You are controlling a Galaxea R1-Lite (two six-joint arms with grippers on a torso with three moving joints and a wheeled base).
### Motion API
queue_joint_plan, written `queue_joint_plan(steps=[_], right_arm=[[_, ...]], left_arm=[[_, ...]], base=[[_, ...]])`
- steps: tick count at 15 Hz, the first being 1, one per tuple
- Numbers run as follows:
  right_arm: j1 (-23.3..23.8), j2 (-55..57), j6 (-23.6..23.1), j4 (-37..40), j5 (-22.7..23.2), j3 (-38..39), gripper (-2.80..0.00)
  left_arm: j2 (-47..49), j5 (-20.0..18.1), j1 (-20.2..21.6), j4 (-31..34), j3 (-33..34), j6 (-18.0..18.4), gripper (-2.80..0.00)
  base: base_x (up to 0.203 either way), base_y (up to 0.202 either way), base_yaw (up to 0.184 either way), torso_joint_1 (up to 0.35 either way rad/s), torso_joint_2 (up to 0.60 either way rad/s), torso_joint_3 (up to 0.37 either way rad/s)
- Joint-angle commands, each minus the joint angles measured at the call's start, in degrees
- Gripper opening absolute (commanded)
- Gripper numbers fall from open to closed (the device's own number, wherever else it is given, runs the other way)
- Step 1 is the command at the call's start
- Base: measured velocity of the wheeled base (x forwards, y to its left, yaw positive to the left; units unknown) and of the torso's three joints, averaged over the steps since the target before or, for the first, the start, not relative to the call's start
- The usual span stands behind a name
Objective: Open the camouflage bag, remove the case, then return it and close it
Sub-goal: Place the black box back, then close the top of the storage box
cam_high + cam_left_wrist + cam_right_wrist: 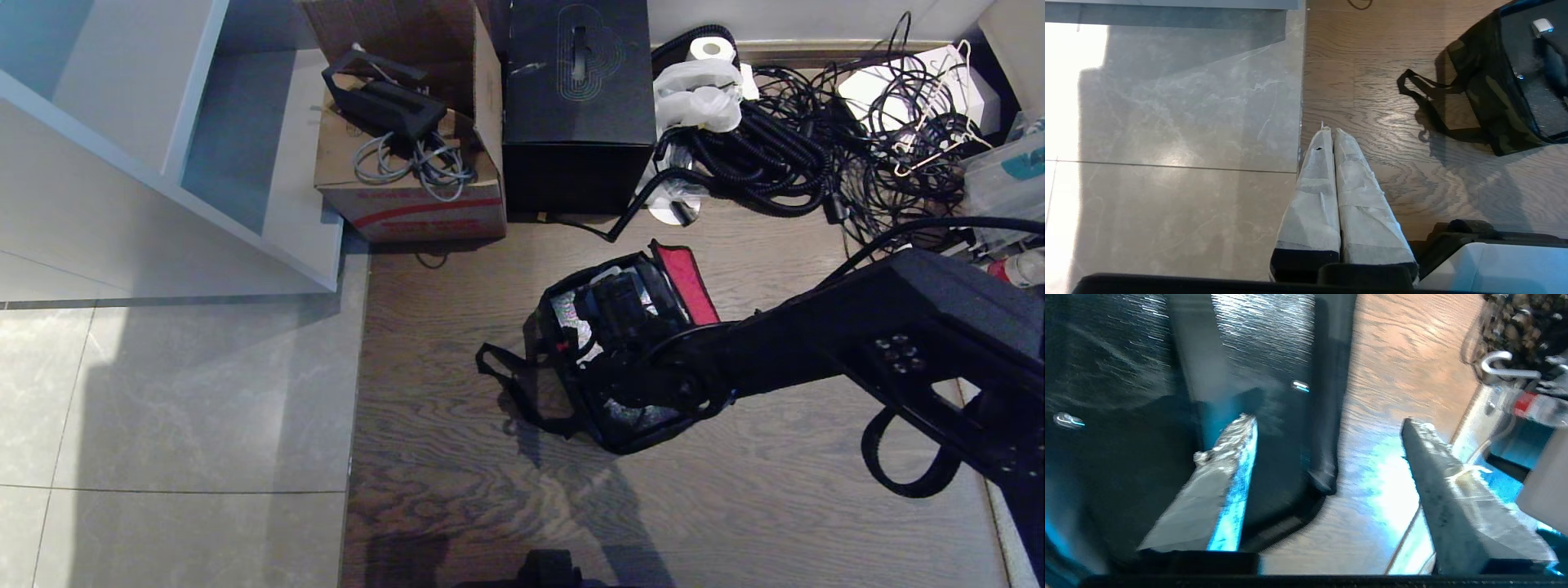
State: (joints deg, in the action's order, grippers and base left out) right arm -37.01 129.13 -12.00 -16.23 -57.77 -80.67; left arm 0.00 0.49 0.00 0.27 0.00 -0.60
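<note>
Reaching into the open camouflage bag point(620, 359) on the wood floor point(775, 506), my right gripper point(1327, 457) has its fingers apart, empty. A dark case point(622, 304) seems to lie inside. Next I must shut my right gripper. My left gripper point(1331, 134), pressed together, hangs parked nearer.

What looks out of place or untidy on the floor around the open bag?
Behind the camouflage bag, black cables lie in a tangled heap against the wall, with a toilet roll on top. The bag's strap trails loose on the wooden floor.
</note>
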Motion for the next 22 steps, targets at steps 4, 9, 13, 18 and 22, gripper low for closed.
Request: queue_joint_plan(steps=[4,9,13,18,22], right_arm=[[3.0,-16.5,2.6,0.4,9.7,17.3,-2.8],[13.4,-27.9,12.0,7.6,36.6,30.4,-2.8],[21.7,-33.6,14.1,8.0,48.1,35.9,-2.8],[28.4,-31.1,37.4,-0.6,57.4,40.3,-2.8],[31.5,-26.0,46.9,-4.9,57.9,39.5,-2.8]], left_arm=[[0.0,0.0,0.0,0.0,0.0,0.0,-2.8],[0.0,0.0,0.0,0.0,0.0,0.0,-2.8],[0.0,0.0,0.0,0.0,0.0,0.0,-2.8],[0.0,0.0,0.0,0.0,0.0,0.0,-2.8],[0.0,0.0,0.0,0.0,0.0,0.0,-2.8]], base=[[0.0,0.0,0.0,0.0,0.0,0.0],[0.0,0.0,0.0,0.0,0.0,0.0],[0.0,0.0,0.0,0.0,0.0,0.0],[0.0,0.0,0.0,0.0,0.0,0.0],[0.0,0.0,0.0,0.0,0.0,0.0]])
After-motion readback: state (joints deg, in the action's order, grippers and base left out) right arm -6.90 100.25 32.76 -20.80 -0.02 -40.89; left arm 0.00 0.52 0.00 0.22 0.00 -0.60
